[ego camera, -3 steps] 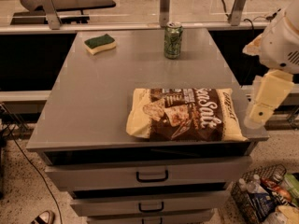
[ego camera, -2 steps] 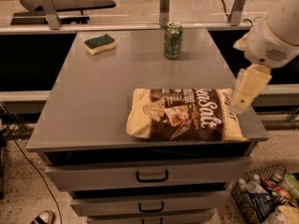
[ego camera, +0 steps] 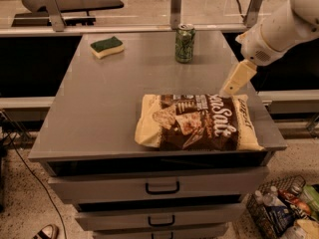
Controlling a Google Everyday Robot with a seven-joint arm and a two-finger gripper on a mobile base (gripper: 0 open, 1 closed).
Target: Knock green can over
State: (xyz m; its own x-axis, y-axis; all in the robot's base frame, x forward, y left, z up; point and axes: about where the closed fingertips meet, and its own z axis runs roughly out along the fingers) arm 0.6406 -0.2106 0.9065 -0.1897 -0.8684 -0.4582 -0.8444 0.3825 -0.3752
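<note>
The green can (ego camera: 185, 43) stands upright at the far middle of the grey table (ego camera: 99, 113). It is small, with pale mottled print and a silver top rim. My gripper (ego camera: 237, 79) hangs on the white arm over the right side of the table, just above the far right corner of the chip bag (ego camera: 197, 122). It is to the right of the can and nearer to me, well apart from it, and holds nothing that I can see.
A large brown and cream chip bag lies flat at the front right. A green-topped yellow sponge (ego camera: 106, 47) lies at the far left. A rail with posts (ego camera: 175, 4) runs behind the table. Drawers (ego camera: 162, 187) sit below; a basket of items (ego camera: 284, 208) stands on the floor at right.
The arm has moved left and farther in over the table, from beside the right edge to above the chip bag's far corner. The can, bag and sponge have not moved.
</note>
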